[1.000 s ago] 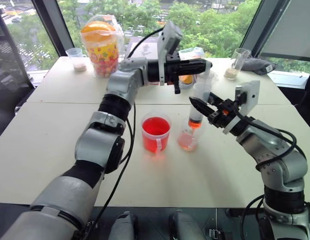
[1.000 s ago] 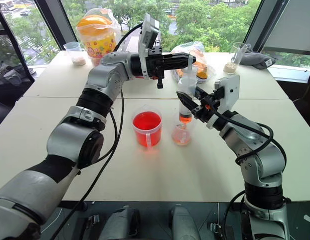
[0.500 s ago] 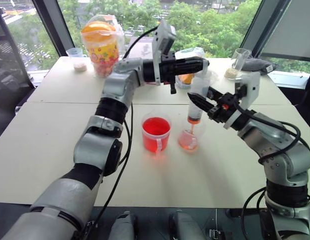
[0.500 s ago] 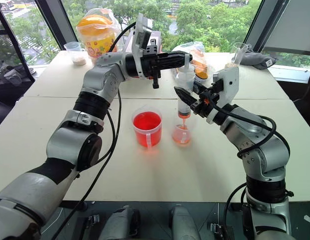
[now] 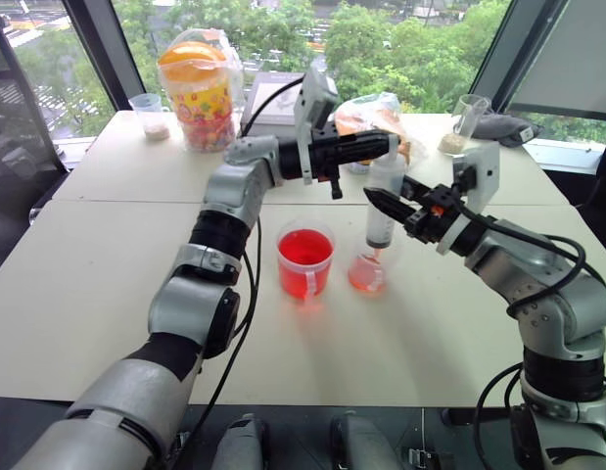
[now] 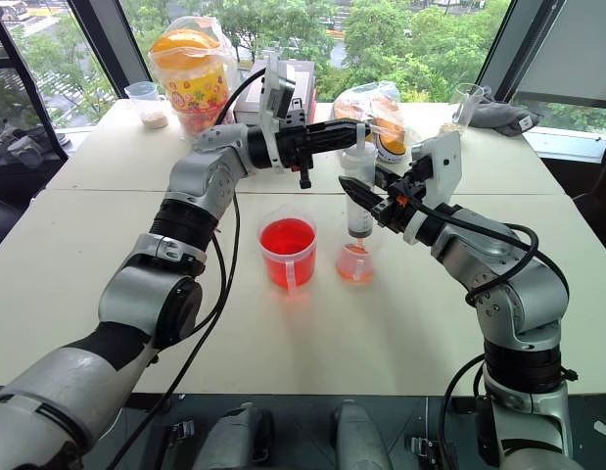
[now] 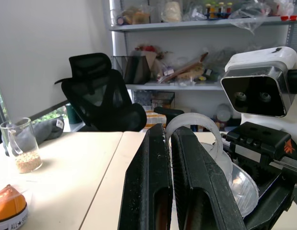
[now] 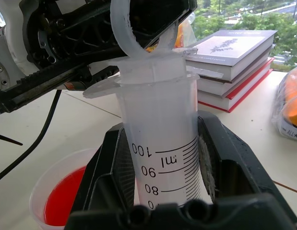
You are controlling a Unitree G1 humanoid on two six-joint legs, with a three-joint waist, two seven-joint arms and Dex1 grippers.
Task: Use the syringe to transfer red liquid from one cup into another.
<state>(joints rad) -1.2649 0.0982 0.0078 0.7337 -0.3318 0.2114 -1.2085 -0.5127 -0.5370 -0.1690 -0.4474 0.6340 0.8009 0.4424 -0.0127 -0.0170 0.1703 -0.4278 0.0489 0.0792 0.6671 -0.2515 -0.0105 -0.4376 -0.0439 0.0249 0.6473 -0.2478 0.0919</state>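
Over the smaller cup: the syringe (image 5: 382, 201) stands upright, its orange-red tip pointing into the smaller cup (image 5: 367, 275), which holds shallow pink liquid.
Right gripper (image 5: 379, 200): clamped shut around the syringe barrel, as the right wrist view shows plainly.
Left gripper (image 6: 360, 129): fingers pressed together on the plunger's top ring, just above the barrel flange.
Larger cup (image 5: 304, 259): just beside the syringe on the robot's left, with bright red liquid (image 5: 304, 247) in it.
Risk, tilt: if the left gripper presses off-axis, the barrel could lean in the right gripper and the stream miss the small cup.
Risk, tip-over: the tip sits low near the light cup's rim, so a sideways drift could topple it.
Risk, splash: a fast push could spatter the table (image 5: 107, 255).
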